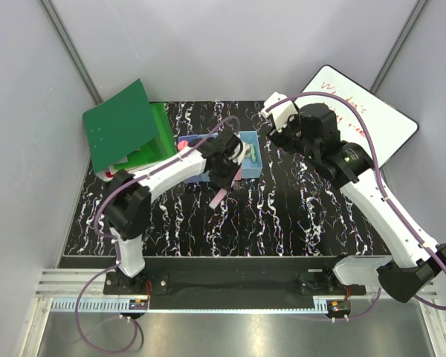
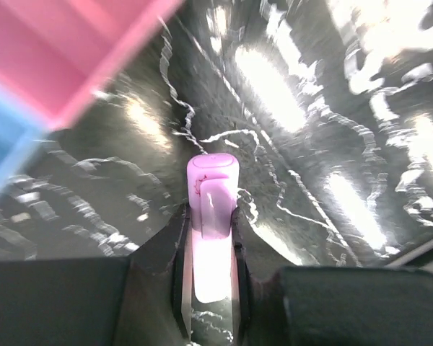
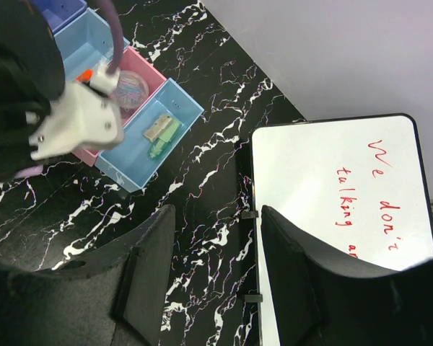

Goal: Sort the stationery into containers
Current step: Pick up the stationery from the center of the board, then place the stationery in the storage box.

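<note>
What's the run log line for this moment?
left gripper: shut on pink marker, near pink bin | right gripper: open, empty, by whiteboard | green highlighter: in end blue bin

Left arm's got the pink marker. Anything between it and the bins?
Nothing visible. The pink marker is clamped in the left gripper, and only bare marbled table lies between it and the pink bin.

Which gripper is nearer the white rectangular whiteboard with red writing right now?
Right. The right gripper hovers just beside the whiteboard; the left gripper, gripping a pink marker, sits farther off by the plastic bins.
</note>
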Motion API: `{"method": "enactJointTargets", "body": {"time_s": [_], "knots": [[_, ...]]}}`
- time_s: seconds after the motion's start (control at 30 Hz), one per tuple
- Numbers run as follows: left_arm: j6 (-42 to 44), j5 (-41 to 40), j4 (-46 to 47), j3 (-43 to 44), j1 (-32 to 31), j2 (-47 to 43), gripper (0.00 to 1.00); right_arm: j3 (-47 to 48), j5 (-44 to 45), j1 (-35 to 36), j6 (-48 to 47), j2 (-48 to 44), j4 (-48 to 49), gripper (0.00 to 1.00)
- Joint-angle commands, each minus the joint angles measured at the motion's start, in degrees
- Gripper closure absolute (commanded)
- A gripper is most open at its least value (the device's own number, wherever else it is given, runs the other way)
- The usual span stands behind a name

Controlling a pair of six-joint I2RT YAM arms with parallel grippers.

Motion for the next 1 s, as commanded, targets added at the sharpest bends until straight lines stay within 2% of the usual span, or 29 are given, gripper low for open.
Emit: {"method": "enactJointTargets", "body": {"time_s": [0.0,0.2,0.33,0.5,0.77,0.97], "knots": [[-0.30,-4.68,1.77,7.16,1.77,-7.47,1.00,1.37,0.03,-0.32,-0.72,-0.90,1.95,0.41],[-3.91,-8.72,1.59,16.65,5.28,-2.56,1.00,0.66,0.38,-0.32,-1.07,-1.78,1.86,0.41],[-5.40,-11.53,1.77,22.62,8.70,5.42,1.00,0.05,0.47,-0.32,-1.07,-2.31,1.51,0.41],[-7.33,-10.84,1.94,29.82,11.87,11.85,1.00,-0.92,0.47,-0.40,-0.81,-2.75,0.11,0.41],[-10.59,-10.66,3.17,33.36,14.78,17.31,1.00,-2.41,0.30,-0.32,-0.63,-2.40,-0.77,0.41],[-11.82,-10.84,3.44,31.96,15.48,18.63,1.00,-1.62,0.03,-0.32,-0.63,-0.82,-0.07,0.41]]}}
